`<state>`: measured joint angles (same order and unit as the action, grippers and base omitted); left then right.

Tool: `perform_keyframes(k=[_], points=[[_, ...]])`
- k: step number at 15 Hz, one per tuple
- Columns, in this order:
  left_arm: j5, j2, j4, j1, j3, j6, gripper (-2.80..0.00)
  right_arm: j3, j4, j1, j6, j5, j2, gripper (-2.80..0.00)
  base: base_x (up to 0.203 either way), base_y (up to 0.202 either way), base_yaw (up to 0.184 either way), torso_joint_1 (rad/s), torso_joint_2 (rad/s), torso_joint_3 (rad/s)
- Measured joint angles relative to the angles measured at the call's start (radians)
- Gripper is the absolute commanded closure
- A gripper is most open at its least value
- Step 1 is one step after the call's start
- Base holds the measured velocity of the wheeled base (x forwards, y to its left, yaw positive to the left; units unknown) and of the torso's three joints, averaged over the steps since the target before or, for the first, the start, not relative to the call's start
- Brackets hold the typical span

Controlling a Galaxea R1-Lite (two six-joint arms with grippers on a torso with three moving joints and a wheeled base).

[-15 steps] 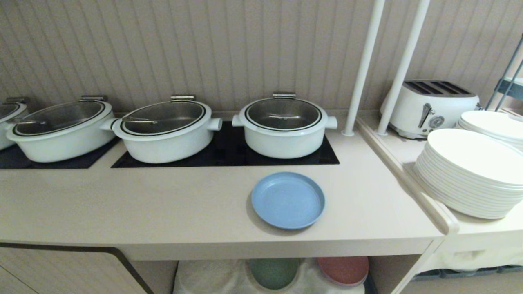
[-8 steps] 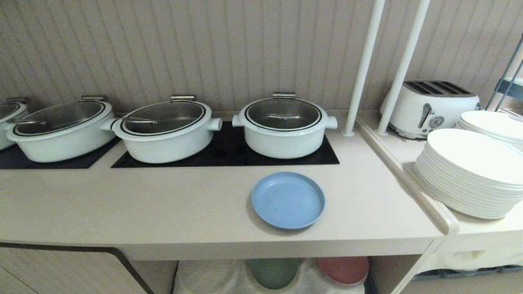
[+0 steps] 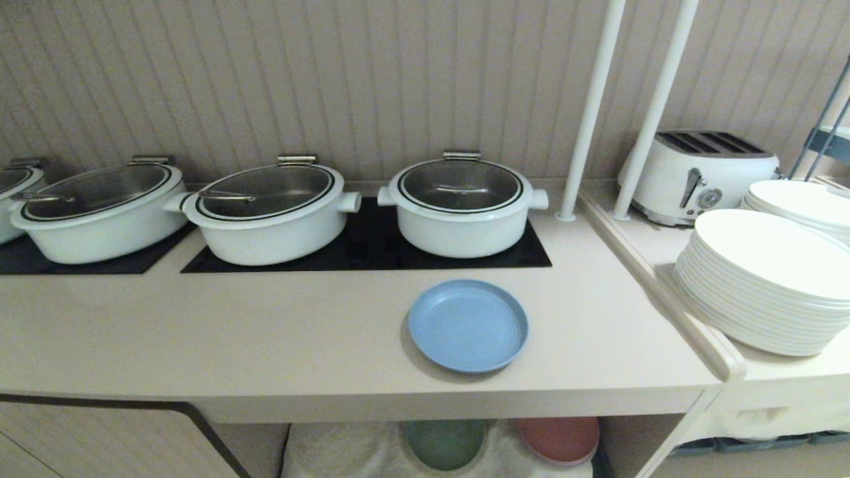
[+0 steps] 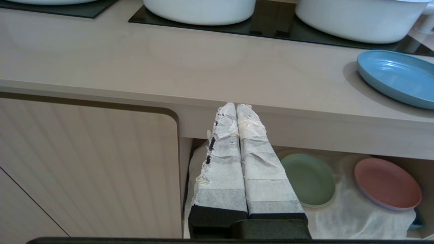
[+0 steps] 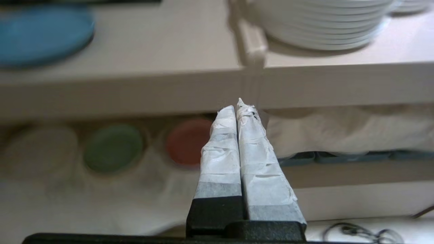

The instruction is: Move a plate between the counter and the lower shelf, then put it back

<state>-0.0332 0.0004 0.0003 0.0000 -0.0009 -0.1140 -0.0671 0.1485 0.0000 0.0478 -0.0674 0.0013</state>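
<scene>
A: Where is the plate (image 3: 468,325) sitting?
B: It is lying flat on the bench (image 3: 265,332), in front of the black cooktop (image 3: 372,249), near the front edge.
A: And the claws?
B: The left claw (image 4: 236,105) is hanging before the lower shelf (image 4: 352,217), fingers pressed together and gripping nothing. The right claw (image 5: 236,107) is likewise pressed together, empty.

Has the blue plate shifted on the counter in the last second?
No. The blue plate sits at the same spot before the cooktop panel.
</scene>
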Motion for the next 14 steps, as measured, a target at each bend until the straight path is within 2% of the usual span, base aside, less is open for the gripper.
perform_keyframes(k=[1,5,14], points=[[0.0,0.0,0.0,0.0,0.0,0.0,0.0,0.015,-0.046,0.0,0.02,-0.013,-0.001,0.0,0.0,0.0,0.0,0.0,0.0,0.0],[0.0,0.0,0.0,0.0,0.0,0.0,0.0,0.041,-0.095,0.0,-0.048,0.066,-0.003,0.0,0.0,0.0,0.0,0.0,0.0,0.0],[0.0,0.0,0.0,0.0,0.0,0.0,0.0,0.064,-0.157,0.0,-0.037,0.062,-0.003,0.0,0.0,0.0,0.0,0.0,0.0,0.0]])
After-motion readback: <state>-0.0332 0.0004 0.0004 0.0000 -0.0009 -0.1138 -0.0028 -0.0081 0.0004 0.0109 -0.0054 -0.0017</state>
